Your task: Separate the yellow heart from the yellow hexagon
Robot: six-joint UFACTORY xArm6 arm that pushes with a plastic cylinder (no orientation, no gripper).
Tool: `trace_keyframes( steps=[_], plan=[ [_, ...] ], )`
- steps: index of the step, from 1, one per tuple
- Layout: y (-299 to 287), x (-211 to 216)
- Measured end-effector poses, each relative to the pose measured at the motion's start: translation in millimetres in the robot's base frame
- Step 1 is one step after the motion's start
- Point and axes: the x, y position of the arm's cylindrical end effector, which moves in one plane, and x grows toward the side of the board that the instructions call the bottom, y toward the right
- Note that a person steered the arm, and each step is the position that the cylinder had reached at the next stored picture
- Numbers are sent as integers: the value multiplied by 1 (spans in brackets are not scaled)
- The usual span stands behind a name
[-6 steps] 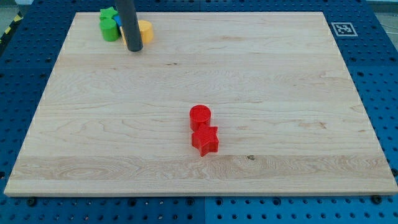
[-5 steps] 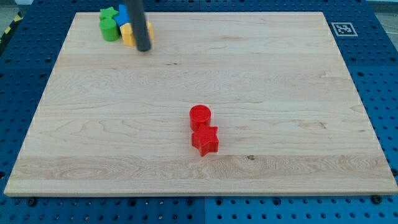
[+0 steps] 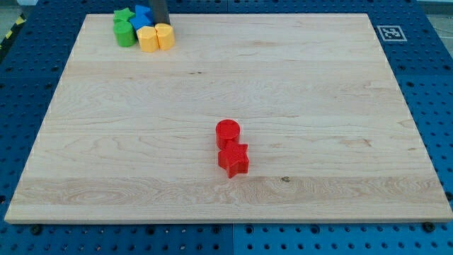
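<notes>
The yellow heart [image 3: 148, 39] and the yellow hexagon [image 3: 165, 35] sit side by side near the top-left corner of the wooden board [image 3: 297, 85], touching or very nearly so. Which of the two is the heart is hard to be sure of at this size, but the right one seems to have the notched top, so I take it for the heart. My tip [image 3: 161, 23] stands just above the pair, at the view's top edge, right behind the heart and close to it. Only the lowest stretch of the dark rod shows. The rod carries nothing; whether it presses against a block cannot be told.

Just to the view's left of the rod is a blue block [image 3: 141, 15], its shape unclear, touching the yellow hexagon's upper side. Further left stand a green star [image 3: 123, 15] and a green cylinder [image 3: 124, 32], packed against the blue and yellow pieces.

Well apart, below the board's middle, a red cylinder [image 3: 227, 132] touches a red star [image 3: 233, 159] beneath it.
</notes>
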Motion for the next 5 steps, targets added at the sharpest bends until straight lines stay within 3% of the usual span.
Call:
trace_keyframes(
  steps=[1, 3, 5],
  plan=[
    [0, 37],
    [29, 50],
    [41, 95]
  ],
)
